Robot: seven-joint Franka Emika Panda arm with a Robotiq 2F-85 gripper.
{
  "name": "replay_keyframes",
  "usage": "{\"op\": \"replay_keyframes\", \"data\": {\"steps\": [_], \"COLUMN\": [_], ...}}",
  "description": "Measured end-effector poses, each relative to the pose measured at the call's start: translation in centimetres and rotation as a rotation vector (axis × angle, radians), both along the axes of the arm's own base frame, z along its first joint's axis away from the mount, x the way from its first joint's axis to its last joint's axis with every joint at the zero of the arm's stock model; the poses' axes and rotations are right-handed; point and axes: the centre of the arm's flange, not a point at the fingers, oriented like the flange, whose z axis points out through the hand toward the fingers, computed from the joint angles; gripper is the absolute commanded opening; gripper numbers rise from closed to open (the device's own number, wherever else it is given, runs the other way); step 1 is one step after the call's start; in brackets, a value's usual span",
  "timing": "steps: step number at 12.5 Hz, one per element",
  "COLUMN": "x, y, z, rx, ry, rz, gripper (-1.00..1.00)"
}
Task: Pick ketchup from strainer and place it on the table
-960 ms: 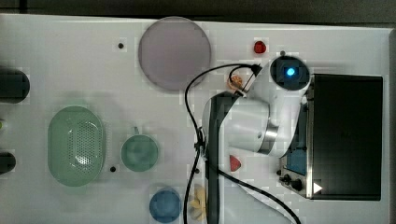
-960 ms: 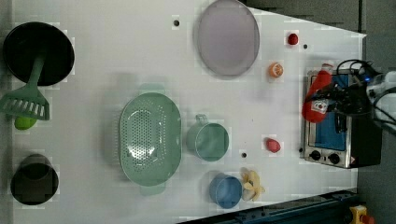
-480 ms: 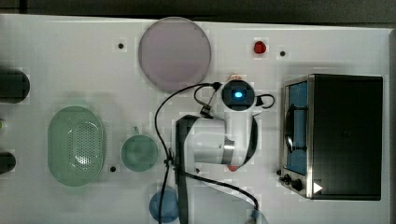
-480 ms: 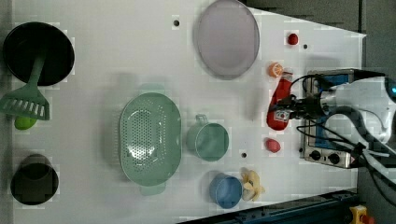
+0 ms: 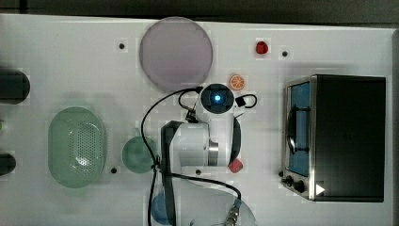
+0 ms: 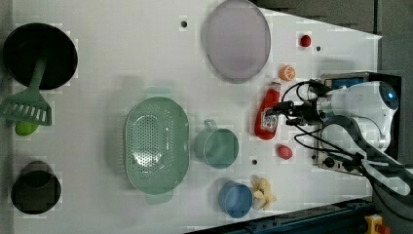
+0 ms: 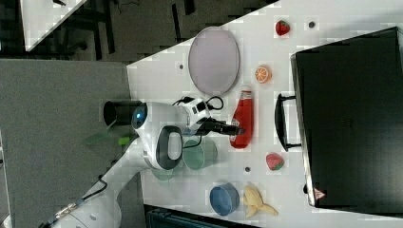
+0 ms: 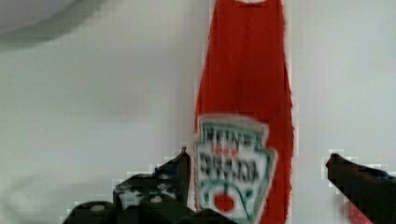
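- red plastic ketchup bottle [image 6: 267, 116] lying flat on white table [image 6: 122, 58], between the fingers
- end effector [image 8: 256, 179] spread wide, one finger touching the bottle, the other clear

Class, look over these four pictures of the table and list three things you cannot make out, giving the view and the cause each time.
1. Top view: the ketchup bottle is covered by the arm.
2. Wrist view: the bottle's base is cut off by the picture's edge, and the gripper has only its fingertips in the picture.
3. Right view: the strainer is mostly behind the arm; the green cup is partly hidden too.
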Motion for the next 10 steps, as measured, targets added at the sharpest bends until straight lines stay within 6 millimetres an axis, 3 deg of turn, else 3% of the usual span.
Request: {"op": "replay_keyframes", "data": {"steps": [2, 3, 6, 8, 10], "x": [1.2, 2.5, 8.1, 9.4, 8.8], "y": [-0.5, -0.9, -1.9, -2.8, -3.5], "z": [3.4, 6.3, 17.7, 25.3, 30.6], "rx": [-0.008, -0.015, -0.036, -0.052, -0.059], "ry": [-0.043, -0.085, -0.207, -0.243, -0.199], "rz": [-0.007, -0.014, -0.093, -0.191, -0.278], "gripper": [1.00, 1.00, 1.00, 1.00, 1.00]}}
